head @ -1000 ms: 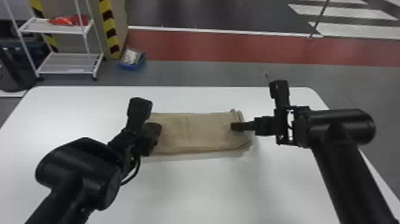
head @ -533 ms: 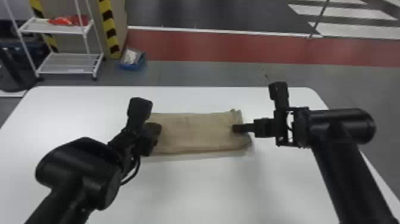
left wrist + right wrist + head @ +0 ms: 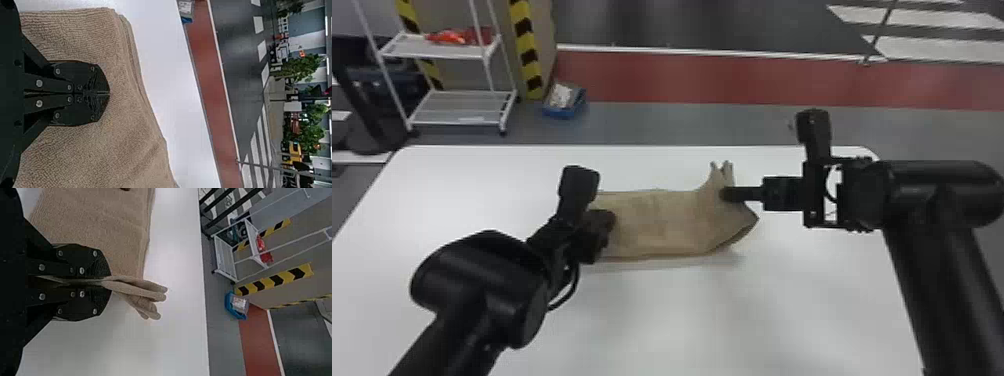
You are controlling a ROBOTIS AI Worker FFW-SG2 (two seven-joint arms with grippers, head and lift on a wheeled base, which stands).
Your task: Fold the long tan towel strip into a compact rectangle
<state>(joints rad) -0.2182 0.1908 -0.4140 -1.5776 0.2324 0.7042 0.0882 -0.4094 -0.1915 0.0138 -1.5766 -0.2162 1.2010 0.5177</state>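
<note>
The tan towel (image 3: 657, 225) lies folded in layers on the white table, its right end raised and pinched into a peak. My left gripper (image 3: 603, 223) is at the towel's left part. In the left wrist view that gripper (image 3: 108, 93) is shut over the towel (image 3: 86, 152), its fingertips together with no cloth visible between them. At the raised right end is my right gripper (image 3: 730, 194). The right wrist view has this gripper (image 3: 109, 282) shut on the towel (image 3: 98, 223), several folded edges sticking out past the fingertips.
The white table (image 3: 677, 310) extends around the towel on all sides. Beyond its far edge, on the floor, stand a white shelf cart (image 3: 459, 107) and a blue bin (image 3: 564, 102).
The towel's right end has lifted, and its far corner now stands up in a peak. My right gripper has moved slightly toward the far side with it. The left arm has kept still.
</note>
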